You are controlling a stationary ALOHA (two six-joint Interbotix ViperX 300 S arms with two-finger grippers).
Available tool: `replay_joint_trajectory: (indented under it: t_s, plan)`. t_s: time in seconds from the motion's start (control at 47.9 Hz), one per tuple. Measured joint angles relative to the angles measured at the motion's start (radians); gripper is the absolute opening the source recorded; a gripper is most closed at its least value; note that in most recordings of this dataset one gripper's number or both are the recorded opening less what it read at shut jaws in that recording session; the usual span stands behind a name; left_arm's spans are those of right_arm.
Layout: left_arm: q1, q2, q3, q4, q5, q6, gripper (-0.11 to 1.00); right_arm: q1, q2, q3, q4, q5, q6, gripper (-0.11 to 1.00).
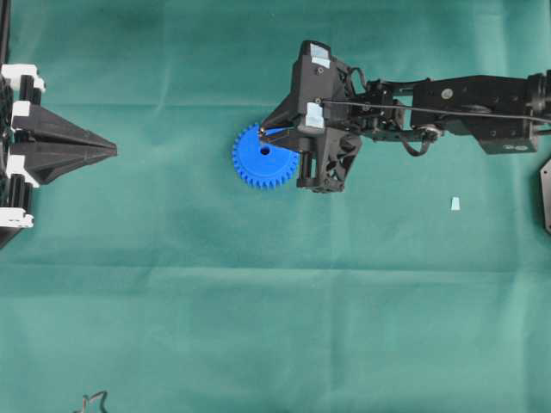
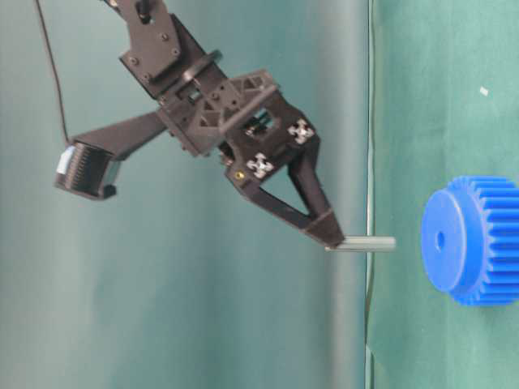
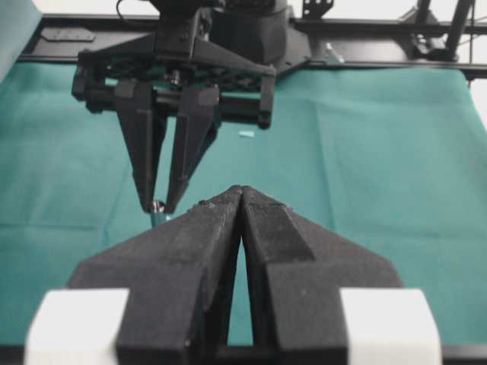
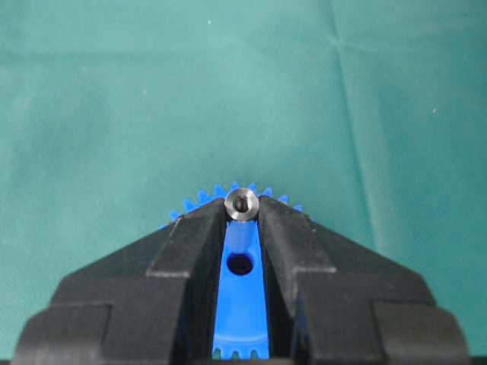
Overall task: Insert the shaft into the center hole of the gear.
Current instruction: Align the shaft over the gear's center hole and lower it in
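In the right wrist view the right gripper (image 4: 242,209) fills the foreground, its fingertips clenched on the shaft (image 4: 242,203), which is seen end-on as a small silvery ring. Just past the tips, framed in the gap between the fingers, lies the gear (image 4: 240,293) with its flat face up, and the center hole (image 4: 240,265) shows as a dark dot below the shaft's end in this view, not under it. From table level the shaft (image 2: 363,243) sticks out of the fingertips toward the gear (image 2: 473,240) and is still apart from its face, roughly in line with the hole. Farther off, at the left edge of the green tabletop (image 1: 258,301), the left gripper (image 1: 110,150) rests with its fingers pressed together and nothing between them. A small pale wedge (image 1: 455,203) lies well apart, beyond the right arm.

The main risk is misalignment: if the pin comes down slightly off the hole, its end would land on the flat face, and the pinch at the very tips could let it tilt or slip. A push off-center could also slide the loose gear across the cloth.
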Motion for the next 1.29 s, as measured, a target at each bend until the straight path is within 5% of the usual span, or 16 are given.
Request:
replay_joint_trajectory:
  t_s: [0.355,1.294]
  plan:
    - [-0.002,0.000,0.000,-0.002,0.006,0.002,0.00,-0.015,0.091,-0.005,0.003,-0.058,0.006,0.17]
    - [0.000,0.000,0.000,-0.002,0.012,0.000,0.00,-0.002,0.055,-0.005,0.035,-0.086,0.011,0.17]
